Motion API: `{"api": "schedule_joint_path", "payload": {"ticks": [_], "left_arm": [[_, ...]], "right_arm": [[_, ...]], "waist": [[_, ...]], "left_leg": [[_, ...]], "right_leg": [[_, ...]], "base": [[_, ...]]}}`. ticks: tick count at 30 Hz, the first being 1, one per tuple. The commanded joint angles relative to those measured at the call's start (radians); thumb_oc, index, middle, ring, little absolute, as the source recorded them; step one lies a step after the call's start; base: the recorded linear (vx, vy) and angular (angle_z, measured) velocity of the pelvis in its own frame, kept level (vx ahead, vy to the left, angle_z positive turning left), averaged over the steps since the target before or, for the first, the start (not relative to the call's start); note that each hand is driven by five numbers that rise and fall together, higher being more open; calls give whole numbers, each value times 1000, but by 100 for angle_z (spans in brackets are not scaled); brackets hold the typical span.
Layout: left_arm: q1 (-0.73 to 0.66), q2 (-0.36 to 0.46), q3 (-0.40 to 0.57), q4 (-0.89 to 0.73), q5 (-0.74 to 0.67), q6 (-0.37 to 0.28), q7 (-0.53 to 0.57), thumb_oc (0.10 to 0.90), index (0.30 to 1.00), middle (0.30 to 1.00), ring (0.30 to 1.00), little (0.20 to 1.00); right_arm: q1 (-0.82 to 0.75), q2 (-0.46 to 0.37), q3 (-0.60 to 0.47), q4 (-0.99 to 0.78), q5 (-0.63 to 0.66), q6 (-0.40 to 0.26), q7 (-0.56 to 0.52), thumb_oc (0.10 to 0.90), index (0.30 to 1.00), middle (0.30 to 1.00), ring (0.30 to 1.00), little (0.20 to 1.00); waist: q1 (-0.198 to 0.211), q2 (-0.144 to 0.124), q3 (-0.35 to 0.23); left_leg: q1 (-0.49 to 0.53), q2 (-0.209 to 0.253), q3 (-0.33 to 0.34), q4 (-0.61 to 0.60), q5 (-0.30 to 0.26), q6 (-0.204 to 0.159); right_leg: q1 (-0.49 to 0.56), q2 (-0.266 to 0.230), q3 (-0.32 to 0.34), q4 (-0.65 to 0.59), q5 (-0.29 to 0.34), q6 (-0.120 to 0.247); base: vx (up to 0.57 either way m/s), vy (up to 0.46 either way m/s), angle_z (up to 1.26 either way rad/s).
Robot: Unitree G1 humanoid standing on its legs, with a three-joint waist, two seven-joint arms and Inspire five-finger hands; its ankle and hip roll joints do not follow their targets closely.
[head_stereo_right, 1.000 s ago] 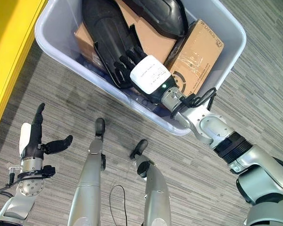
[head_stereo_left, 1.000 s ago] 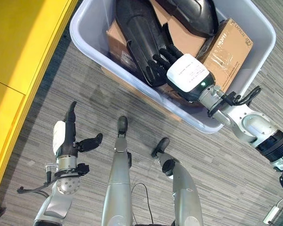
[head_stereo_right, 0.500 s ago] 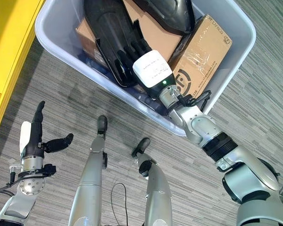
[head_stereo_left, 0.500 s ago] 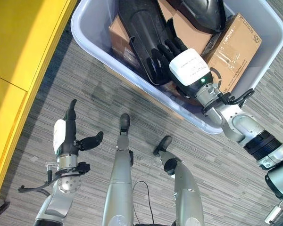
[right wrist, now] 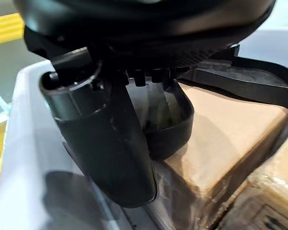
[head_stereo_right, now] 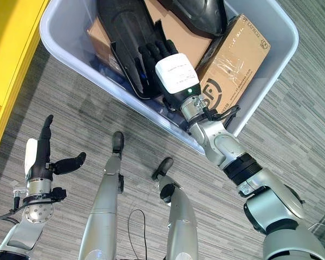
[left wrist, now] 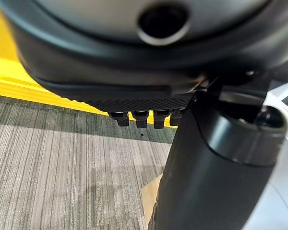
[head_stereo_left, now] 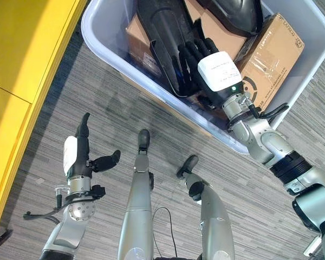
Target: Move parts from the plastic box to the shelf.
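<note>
Two black moulded parts are seen in the plastic box (head_stereo_left: 105, 40), which stands on the grey carpet floor (head_stereo_left: 97, 114) beside a yellow panel (head_stereo_left: 21, 49). A long black part (head_stereo_left: 162, 32) lies across a flat cardboard box (head_stereo_left: 219, 35), and a second rounded black part (head_stereo_left: 233, 13) rests at the far end. A taller cardboard box (head_stereo_left: 271, 51) is leaned against the box's right wall.

The right hand (head_stereo_left: 216, 76) is reached into the plastic box, its fingers (head_stereo_right: 154, 54) laid along the long black part. In the right wrist view the thumb (right wrist: 105, 143) is seen beside the part's curved edge (right wrist: 168, 129); the part is not gripped.

The left hand (head_stereo_left: 78, 157) is held above the floor, well apart from the plastic box, with its fingers straight and thumb spread, holding nothing.
</note>
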Motion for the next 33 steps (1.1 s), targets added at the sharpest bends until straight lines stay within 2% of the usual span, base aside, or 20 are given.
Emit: {"api": "schedule_joint_path", "payload": {"ticks": [1, 17, 33], "left_arm": [[36, 3, 8, -87, 0, -64, 58, 900, 1000, 1000, 1000, 1000], [45, 2, 12, -86, -4, -59, 67, 900, 1000, 1000, 1000, 1000], [36, 0, -4, -91, -17, -64, 76, 900, 1000, 1000, 1000, 1000]], "right_arm": [[-28, -13, -56, -19, 48, -18, -81, 900, 1000, 1000, 1000, 1000], [26, 23, -40, -21, 62, -29, -64, 900, 1000, 1000, 1000, 1000], [-19, 108, -22, 74, 79, -10, -99, 900, 1000, 1000, 1000, 1000]], "waist": [[10, 29, -5], [8, 15, -5], [21, 29, -5]], "left_leg": [[28, 34, 50, 63, -152, 8], [21, 36, 47, 74, -156, 11], [-10, 31, 42, 81, -152, 14]], "right_leg": [[34, -59, 93, -56, 70, 123], [30, -58, 88, -51, 67, 120], [0, -57, 86, -42, 67, 116]], "base": [[0, 0, 0], [0, 0, 0], [0, 0, 0]]}}
